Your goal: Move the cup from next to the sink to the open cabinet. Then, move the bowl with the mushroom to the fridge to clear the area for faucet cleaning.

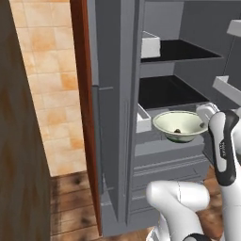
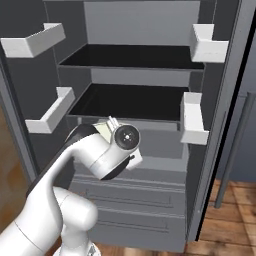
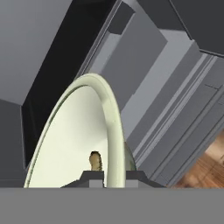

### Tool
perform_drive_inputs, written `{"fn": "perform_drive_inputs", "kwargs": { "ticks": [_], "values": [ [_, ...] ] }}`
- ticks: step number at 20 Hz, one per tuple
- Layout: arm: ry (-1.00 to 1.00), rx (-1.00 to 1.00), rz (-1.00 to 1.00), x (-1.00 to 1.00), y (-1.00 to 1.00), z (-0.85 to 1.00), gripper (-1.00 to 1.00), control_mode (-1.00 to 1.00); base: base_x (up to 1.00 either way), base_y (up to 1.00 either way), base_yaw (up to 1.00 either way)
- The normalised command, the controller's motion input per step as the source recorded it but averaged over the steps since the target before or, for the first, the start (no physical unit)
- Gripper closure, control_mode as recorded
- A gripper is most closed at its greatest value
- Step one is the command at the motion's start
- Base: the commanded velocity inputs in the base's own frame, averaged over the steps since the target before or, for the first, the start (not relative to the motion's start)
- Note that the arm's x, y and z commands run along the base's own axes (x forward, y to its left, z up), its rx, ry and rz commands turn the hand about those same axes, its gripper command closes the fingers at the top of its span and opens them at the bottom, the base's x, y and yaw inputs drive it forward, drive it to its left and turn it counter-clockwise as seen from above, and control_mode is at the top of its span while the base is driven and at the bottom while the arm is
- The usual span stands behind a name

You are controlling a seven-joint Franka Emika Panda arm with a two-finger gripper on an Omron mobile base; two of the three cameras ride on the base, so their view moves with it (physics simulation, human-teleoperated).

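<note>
Cream bowl (image 1: pixel 180 124), stiff, likely light and slick, hangs before the open fridge (image 1: pixel 188 70), mushroom (image 1: pixel 178 130) inside; the tool (image 3: pixel 108 176) pinches its rim, a tilt-prone hold.

glossy white rounded arm (image 1: pixel 176 200), dark joint bands
</note>
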Motion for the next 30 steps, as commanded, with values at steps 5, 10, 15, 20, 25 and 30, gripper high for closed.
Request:
{"fn": "perform_drive_inputs", "kwargs": {
  "ticks": [5, 10, 15, 20, 25, 30],
  "values": [
    [0.00, 0.00, 0.00, 0.00, 0.00, 0.00, 1.00, 1.00, 0.47, 0.14, -0.09],
    [0.00, 0.00, 0.00, 0.00, 0.00, 0.00, 1.00, 1.00, 0.36, 0.00, -0.11],
    [-0.05, 0.00, -0.01, -0.05, -0.03, 0.14, 1.00, -1.00, 0.02, 0.00, -0.04],
    [-0.28, 0.00, -0.02, -0.17, -0.02, 0.86, 1.00, -1.00, 0.00, 0.00, 0.00],
    [-0.08, 0.00, -0.08, 0.47, 0.24, 0.44, 1.00, -1.00, 0.00, 0.00, 0.00],
    [0.09, 0.00, -0.07, 0.96, 0.19, 0.15, 1.00, -1.00, 0.00, 0.00, 0.00]
  ]
}}
